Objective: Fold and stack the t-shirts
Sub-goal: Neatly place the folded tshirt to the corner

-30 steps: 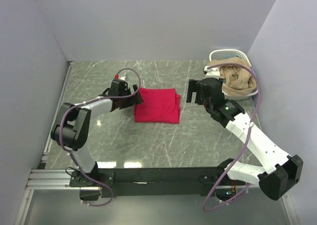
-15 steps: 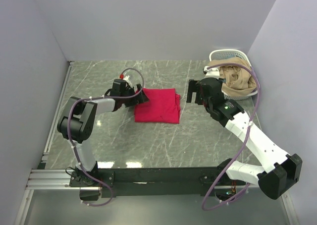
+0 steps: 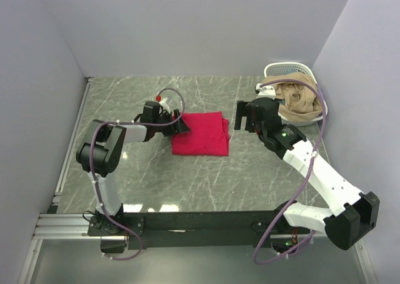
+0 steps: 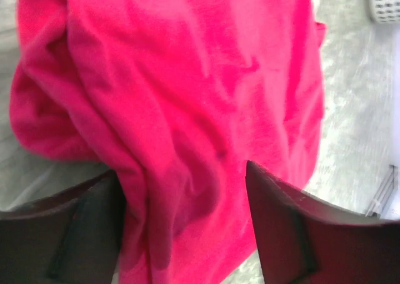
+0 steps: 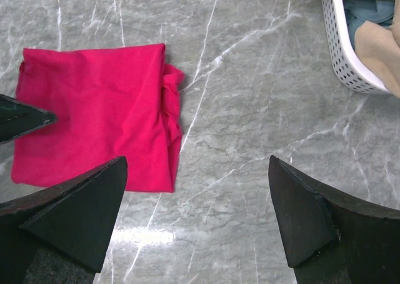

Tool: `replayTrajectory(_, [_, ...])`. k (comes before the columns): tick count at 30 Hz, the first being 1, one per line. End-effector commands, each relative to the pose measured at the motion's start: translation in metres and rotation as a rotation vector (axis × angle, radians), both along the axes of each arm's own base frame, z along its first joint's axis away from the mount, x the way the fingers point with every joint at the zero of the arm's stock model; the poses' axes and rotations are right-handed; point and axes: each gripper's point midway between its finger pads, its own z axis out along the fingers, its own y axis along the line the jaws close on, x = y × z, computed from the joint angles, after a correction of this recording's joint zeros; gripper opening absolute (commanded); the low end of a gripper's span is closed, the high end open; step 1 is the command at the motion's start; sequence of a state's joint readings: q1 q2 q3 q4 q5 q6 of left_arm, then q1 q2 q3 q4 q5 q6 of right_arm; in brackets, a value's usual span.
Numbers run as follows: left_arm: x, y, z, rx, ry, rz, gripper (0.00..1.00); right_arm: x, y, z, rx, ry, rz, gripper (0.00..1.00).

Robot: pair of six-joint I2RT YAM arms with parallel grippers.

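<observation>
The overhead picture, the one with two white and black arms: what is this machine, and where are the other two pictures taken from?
It is a robot with two jointed arms bolted to the near edge of a grey marble-look table. The overhead picture comes from a fixed camera above and behind them. The other two come from small cameras on the wrists, so the dark wedges at the bottom are each arm's own jaws. A folded red t-shirt lies mid-table. The left arm has its jaws spread at the shirt's left edge, with cloth bunched between them; no firm pinch shows. The right arm hangs over bare table, jaws open, holding nothing. A white lattice basket at the far right holds tan cloth.
</observation>
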State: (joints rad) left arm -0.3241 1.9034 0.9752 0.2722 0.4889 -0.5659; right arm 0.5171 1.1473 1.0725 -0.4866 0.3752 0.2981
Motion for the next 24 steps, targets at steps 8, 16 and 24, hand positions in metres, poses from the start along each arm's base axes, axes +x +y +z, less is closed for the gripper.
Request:
replayTrajectory(8, [-0.023, -0.015, -0.058, 0.042, 0.231, -0.093, 0.25, 0.007, -0.002, 0.006, 0.014, -0.035, -0.020, 1.00])
replayTrajectory(16, [0.039, -0.008, -0.027, 0.130, 0.160, -0.061, 0.01, 0.009, 0.003, 0.003, 0.020, -0.025, -0.005, 1.00])
replayTrajectory(24, [0.120, 0.037, 0.006, 0.167, 0.076, 0.008, 0.01, 0.011, 0.005, 0.001, 0.020, -0.018, 0.006, 1.00])
